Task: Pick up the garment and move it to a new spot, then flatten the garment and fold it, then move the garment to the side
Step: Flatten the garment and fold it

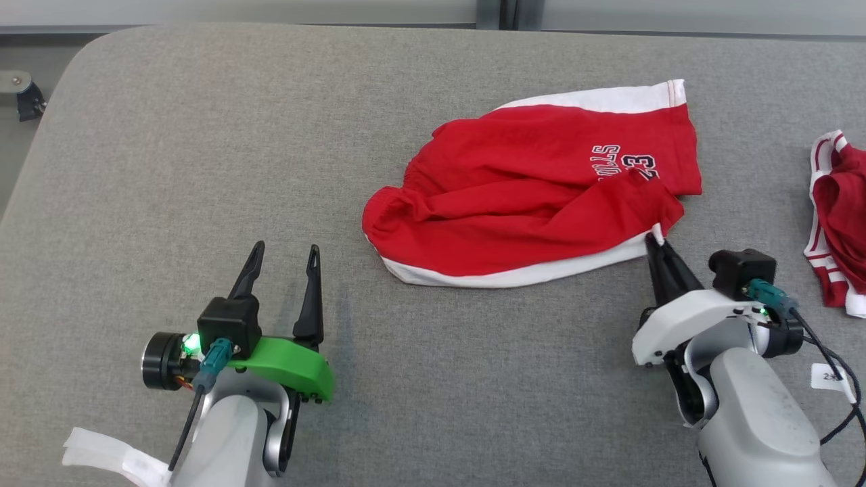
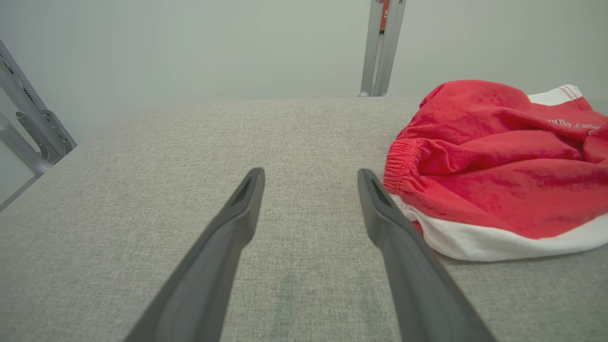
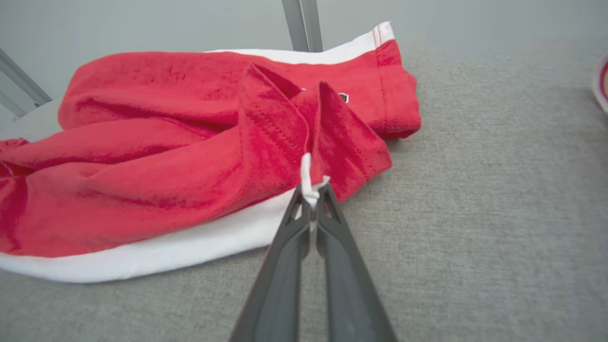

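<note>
The crumpled red jersey garment [image 1: 534, 196] with white bands lies on the grey woven table covering [image 1: 203, 155], right of centre and toward the far side. Its near right corner meets the tips of the right gripper [image 1: 656, 237]. In the right wrist view the two dark fingers are pressed together on a small white tab of fabric at that corner, where the near white band ends, so the gripper is clamped on the garment's edge. The garment looks like a pair of shorts: a gathered elastic waist bunches at the left end, and one white band runs along the near edge and another along the far edge. White lettering and numerals sit near the right hem, partly covered by a fold of red cloth that peaks just beyond the pinched corner. The right forearm rises from the near right, its fingers pointing away and slightly left. The left gripper [image 1: 285, 249] sits near left, well apart from the garment, with its fingers spread wide and nothing between them — they point toward the far side. A second red-and-white garment [image 1: 835, 216] lies at the far right edge.
</note>
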Controlling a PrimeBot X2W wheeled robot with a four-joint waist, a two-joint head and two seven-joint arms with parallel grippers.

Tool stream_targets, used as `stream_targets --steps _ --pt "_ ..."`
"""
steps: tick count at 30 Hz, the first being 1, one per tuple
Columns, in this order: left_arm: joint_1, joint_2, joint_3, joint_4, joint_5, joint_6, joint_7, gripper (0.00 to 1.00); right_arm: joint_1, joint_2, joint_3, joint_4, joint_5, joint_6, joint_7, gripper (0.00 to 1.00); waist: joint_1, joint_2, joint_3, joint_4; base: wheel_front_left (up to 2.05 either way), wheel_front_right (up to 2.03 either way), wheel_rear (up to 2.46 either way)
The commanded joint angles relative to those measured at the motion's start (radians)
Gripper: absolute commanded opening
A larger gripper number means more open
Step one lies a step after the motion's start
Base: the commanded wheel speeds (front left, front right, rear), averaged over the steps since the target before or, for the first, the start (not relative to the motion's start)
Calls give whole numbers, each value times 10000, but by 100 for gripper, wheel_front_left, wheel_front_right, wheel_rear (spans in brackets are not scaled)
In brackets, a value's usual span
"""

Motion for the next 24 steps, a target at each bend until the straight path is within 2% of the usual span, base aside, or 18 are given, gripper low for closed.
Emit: stream_targets --steps 1,7,13,24 --pt "207 -1 56 13 33 -69 -25 100 131 -43 -172 -197 198 -18 -68 0 0 0 -38 -113 0 0 0" --pt "248 1 -129 -64 108 -482 -25 100 435 7 -1125 -1259 1180 -18 427 0 0 0 -17 -485 0 0 0" --pt "112 16 -1042 80 297 -1073 -25 100 615 38 -1574 -1998 1053 -18 925 0 0 0 165 -710 0 0 0" --pt "-332 294 -2154 477 131 -1288 -26 100 742 149 -1571 -2447 900 -18 1251 0 0 0 328 -940 0 0 0"
